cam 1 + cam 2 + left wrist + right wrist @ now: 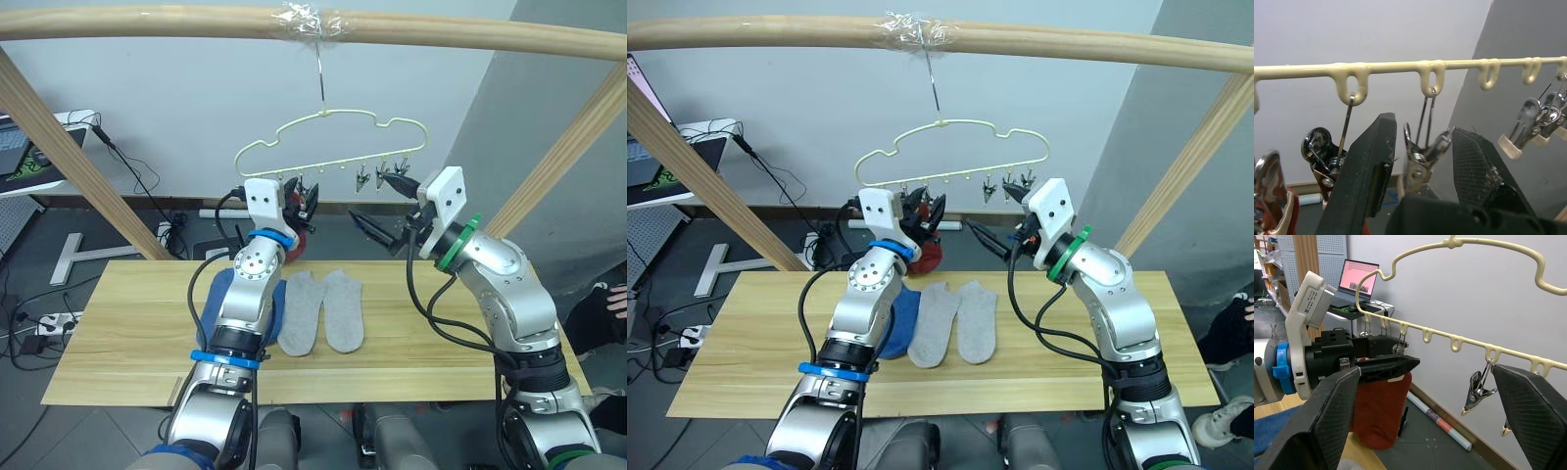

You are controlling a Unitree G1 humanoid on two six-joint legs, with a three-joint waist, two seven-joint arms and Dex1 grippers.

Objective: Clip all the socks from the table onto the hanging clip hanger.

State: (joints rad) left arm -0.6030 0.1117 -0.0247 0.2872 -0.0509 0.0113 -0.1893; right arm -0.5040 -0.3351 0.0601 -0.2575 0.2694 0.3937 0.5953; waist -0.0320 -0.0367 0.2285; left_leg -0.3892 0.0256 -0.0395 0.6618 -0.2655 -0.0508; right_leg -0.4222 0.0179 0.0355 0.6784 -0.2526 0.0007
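The clip hanger (pixel 328 147) hangs by its hook from the wooden pole (pixel 313 29), where clear tape is wound, and everything else sits around it. The left gripper (pixel 1422 161) is raised to the hanger's lower bar on its left half — its two black fingers stand apart on either side of a dark metal clip (pixel 1418 164) that dangles from a loop of the bar, and whether the pads already touch the clip cannot be told. Just beside that clip, further to the left along the bar, a rust red sock (pixel 1378 413) hangs down from the hanger. The right gripper (pixel 384 204) is raised near the hanger's right half, fingers spread wide and holding nothing, with a few bare clips (pixel 382 176) hanging close to its upper fingertip.

Below the hanger lies the table (pixel 470 367). Two light grey socks (pixel 321 308) rest flat on it side by side, touching, roughly under the hanger's middle. A blue sock (pixel 901 318) lies to their left, partly hidden behind the left arm.
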